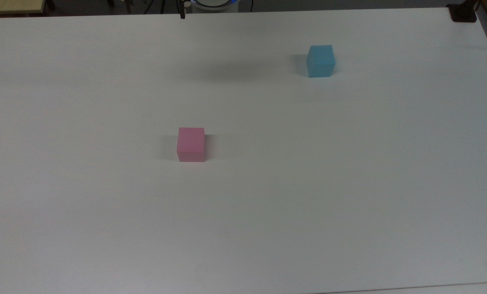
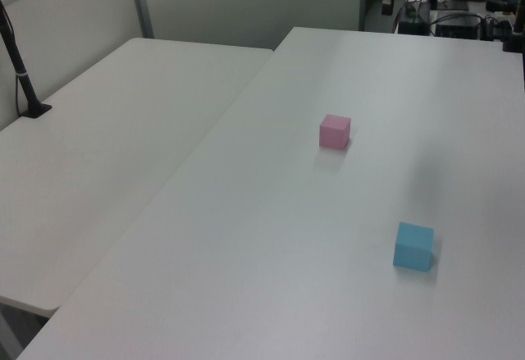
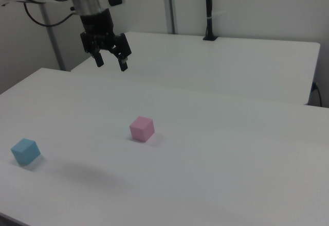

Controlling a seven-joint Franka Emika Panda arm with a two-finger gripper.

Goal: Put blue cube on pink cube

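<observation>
Black and held high over the tabletop (image 3: 216, 149), my end effector (image 3: 110, 62) hangs with its two fingers spread apart, grasping nothing. From it, in the right view, the blue cube (image 3: 25, 151) lies down and off toward the right view's left, resting alone near the tabletop's near edge. The pink cube (image 3: 142, 128) sits closer to being under me, a little toward the right view's right. In the top view the blue cube (image 1: 320, 61) and the pink cube (image 1: 191, 144) stand well apart. I judge my coming move is a descent toward the blue cube first; its faces look slightly turned against my fingers' line.
</observation>
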